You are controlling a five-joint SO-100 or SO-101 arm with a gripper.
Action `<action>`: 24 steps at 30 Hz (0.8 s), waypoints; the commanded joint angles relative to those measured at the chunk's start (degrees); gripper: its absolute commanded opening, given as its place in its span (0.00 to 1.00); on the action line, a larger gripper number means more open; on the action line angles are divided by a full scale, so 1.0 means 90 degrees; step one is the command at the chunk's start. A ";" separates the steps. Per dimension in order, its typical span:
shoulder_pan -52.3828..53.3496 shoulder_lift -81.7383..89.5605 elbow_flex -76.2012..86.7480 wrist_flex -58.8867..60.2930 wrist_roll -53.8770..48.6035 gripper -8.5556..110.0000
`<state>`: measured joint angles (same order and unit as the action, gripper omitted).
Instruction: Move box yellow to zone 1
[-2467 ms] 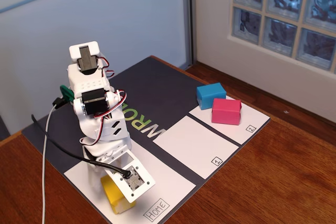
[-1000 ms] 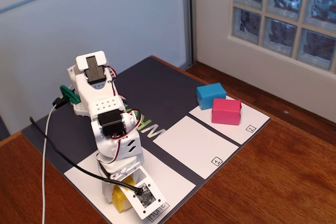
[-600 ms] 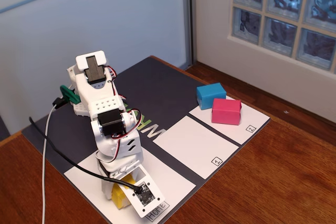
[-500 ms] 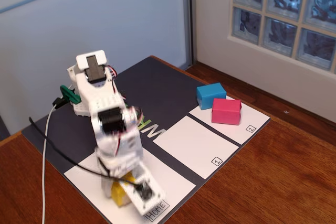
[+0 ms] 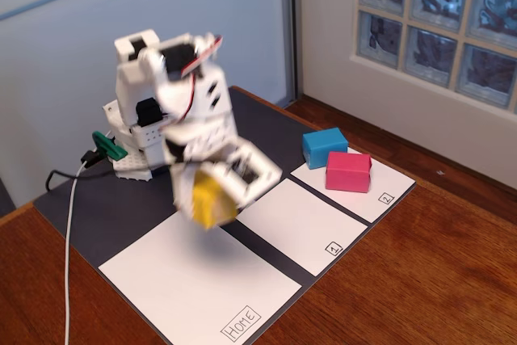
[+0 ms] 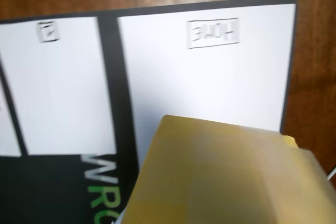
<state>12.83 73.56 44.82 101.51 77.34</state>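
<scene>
The fingers [image 5: 212, 199] grip the box yellow [image 5: 212, 201] above the HOME panel [image 5: 202, 288]; zone 1 [image 5: 303, 224] lies bare.

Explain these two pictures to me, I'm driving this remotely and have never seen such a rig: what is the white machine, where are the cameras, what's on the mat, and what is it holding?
The white machine is a small robot arm; its gripper is shut on the yellow box, lifted above the mat. The fixed view looks from the side at the whole table. The wrist view rides on the arm and looks down, so the yellow box fills its lower part. On the dark mat lie three white panels: HOME, zone 1, empty, and zone 2, which carries a blue block and a pink block.
</scene>
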 commanded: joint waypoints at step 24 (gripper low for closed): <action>-0.2402 0.1172 0.2012 0.0176 0.2617 0.07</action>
<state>-7.65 84.81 63.02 101.25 99.32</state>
